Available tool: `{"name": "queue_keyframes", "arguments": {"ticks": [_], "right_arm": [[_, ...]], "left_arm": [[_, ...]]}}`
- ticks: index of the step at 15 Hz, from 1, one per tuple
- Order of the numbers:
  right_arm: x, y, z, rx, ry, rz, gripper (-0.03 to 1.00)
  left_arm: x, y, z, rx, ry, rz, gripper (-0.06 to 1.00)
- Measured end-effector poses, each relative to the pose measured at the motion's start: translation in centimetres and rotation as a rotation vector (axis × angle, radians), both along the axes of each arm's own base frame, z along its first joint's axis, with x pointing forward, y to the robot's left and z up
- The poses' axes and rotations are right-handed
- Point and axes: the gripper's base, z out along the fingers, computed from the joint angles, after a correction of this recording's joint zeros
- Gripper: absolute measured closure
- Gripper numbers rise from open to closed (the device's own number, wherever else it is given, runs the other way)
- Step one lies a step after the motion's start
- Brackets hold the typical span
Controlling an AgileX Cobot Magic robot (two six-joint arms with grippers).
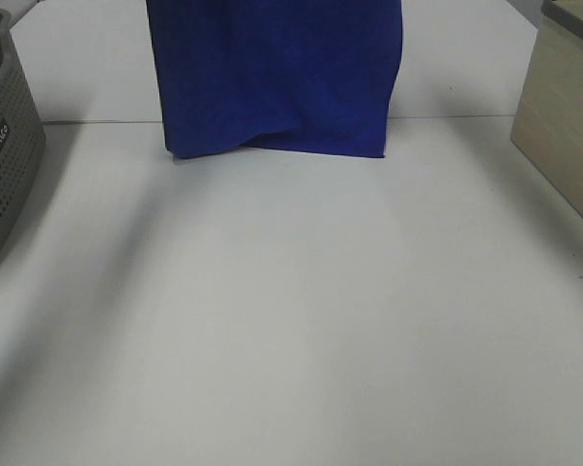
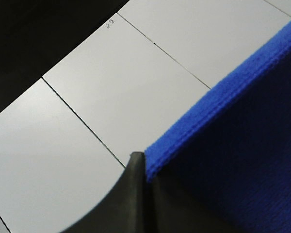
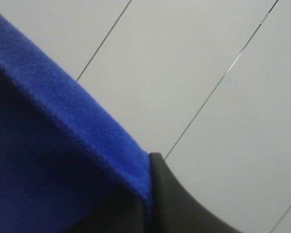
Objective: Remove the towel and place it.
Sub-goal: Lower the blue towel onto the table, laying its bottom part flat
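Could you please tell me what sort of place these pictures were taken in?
Probably a lab-style robot workbench: a plain white panelled table, a grey perforated basket and a beige bin at its sides.

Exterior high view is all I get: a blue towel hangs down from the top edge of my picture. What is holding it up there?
Observer: The left claw is pinched shut on the stitched edge of the towel; the left wrist view shows it close up.
Visitor: Just that one claw?
Observer: No. The right claw is shut on the towel's edge too, as the right wrist view shows.
Visitor: Anything else there that I miss?
Observer: A small faint scribble on the white wall or ceiling, seen from the left wrist.
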Motion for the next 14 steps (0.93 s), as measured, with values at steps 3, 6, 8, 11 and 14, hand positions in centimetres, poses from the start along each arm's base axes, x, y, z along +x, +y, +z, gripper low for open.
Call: {"name": "queue_keyframes", "arguments": {"ticks": [3,6,8,11,14], "right_arm": [[0.1,-0.1,-0.4,-0.012,0.043,-0.004,0.95],[0.2,-0.2,-1.1,-0.028,0.119,-0.009,0.95],[-0.1,-0.4,-1.1,0.003,0.195,-0.005,0.95],[-2.9,-0.9,1.1,0.047,0.364,0.022,0.95],[-5.3,-1.3,2.3,0.07,0.521,0.05,0.95]], "left_arm": [[0.2,0.1,-0.2,-0.021,0.042,-0.006,0.94],[0.5,-0.1,-0.7,-0.062,0.128,-0.018,0.94],[0.6,-0.6,-1.2,-0.083,0.234,-0.011,0.94],[-0.8,-2.2,-0.7,-0.082,0.518,0.062,0.94],[-2.8,-2.4,0.2,-0.094,0.72,0.105,0.94]]}}
